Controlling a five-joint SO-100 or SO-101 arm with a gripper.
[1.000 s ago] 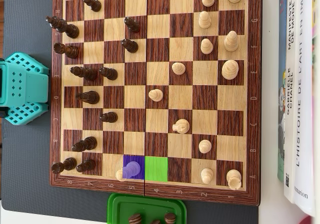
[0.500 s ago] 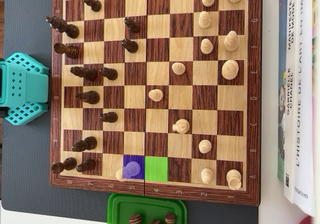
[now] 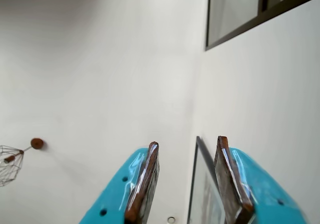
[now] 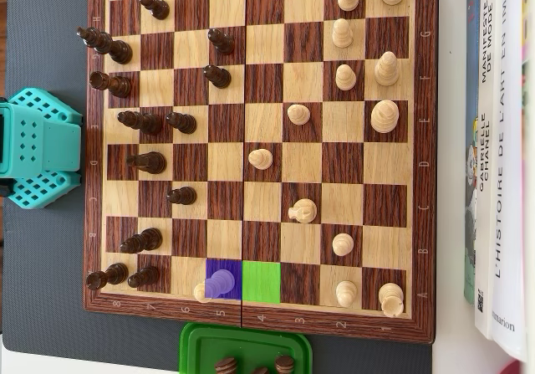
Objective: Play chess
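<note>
Gripper (image 3: pixel 185 184) aimed at ceiling, fingers (image 3: pixel 145 184) parted, empty; arm parked off the chessboard (image 4: pixel 259 328), leaving pieces unobstructed.

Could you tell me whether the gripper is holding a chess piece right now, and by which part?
Nothing is held: in the wrist view the gripper is open, with only wall showing between its fingers.

Home room; art books (image 4: pixel 499 156), wire lamp (image 3: pixel 10 164), framed picture (image 3: pixel 202 194)

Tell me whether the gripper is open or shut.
Open. In the wrist view the gripper shows a clear gap between its two fingers, with nothing held; wall and ceiling show through.
</note>
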